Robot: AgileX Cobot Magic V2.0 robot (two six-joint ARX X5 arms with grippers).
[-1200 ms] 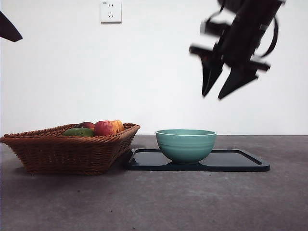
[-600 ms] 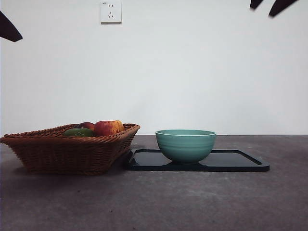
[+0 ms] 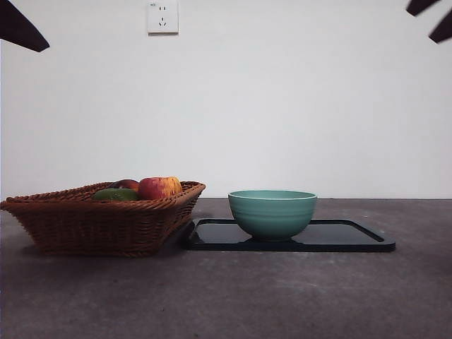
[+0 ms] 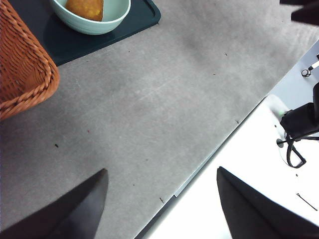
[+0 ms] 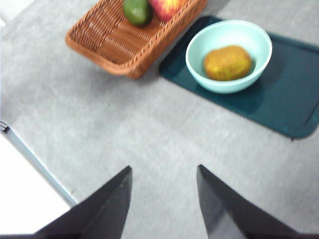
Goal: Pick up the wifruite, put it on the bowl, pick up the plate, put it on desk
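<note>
With the wifruite (image 5: pixel 227 62) lying in the bowl (image 5: pixel 229 56) on the dark tray (image 5: pixel 286 94), well ahead of and below the empty, open-jawed right gripper (image 5: pixel 164 199), that stiff, thin, probably slippery tray is waiting to be pinched at its raised rim and kept level, while the left gripper (image 4: pixel 162 204) is hanging open too.

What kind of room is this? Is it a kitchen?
Probably not a kitchen; more likely a robot test room. A bare white wall with one socket, a plain grey-brown speckled tabletop, and a brown wicker basket and round teal-green bowl set out as props.
</note>
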